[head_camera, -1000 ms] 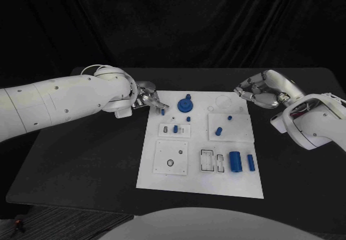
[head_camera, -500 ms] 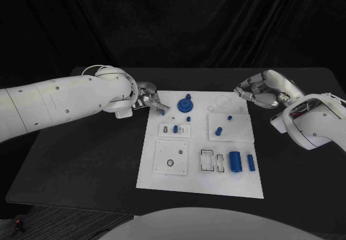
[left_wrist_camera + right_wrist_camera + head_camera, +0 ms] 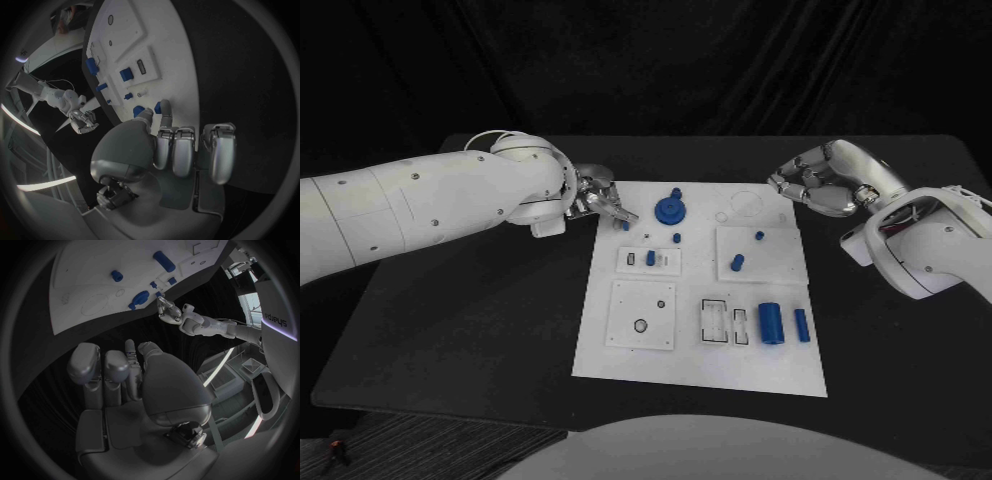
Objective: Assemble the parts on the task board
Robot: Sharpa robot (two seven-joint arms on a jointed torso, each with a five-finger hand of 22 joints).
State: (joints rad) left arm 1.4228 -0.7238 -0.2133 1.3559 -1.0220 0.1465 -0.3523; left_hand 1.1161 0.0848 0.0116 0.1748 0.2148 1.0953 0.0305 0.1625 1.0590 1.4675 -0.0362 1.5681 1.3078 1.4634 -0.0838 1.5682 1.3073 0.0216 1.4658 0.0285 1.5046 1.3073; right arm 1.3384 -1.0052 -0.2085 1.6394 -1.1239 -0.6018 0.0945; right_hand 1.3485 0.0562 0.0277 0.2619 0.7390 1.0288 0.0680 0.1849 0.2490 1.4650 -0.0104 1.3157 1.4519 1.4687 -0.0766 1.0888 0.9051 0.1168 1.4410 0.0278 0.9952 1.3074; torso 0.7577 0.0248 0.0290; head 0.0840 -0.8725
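Left hand at a small blue peg on the board's far-left corner; right hand idle.

The left hand (image 3: 596, 200) has its fingers (image 3: 165, 120) touching a small blue peg (image 3: 626, 225) on the task board (image 3: 704, 370); whether they pinch it I cannot tell. Judged step: picking this peg up, which next calls for a firm pinch and a straight lift. Just beyond the fingers stands the blue gear (image 3: 672, 211), close enough to be knocked. The right hand (image 3: 819, 182) hovers clenched on nothing off the board's far-right corner, above the worktop (image 3: 459, 330).
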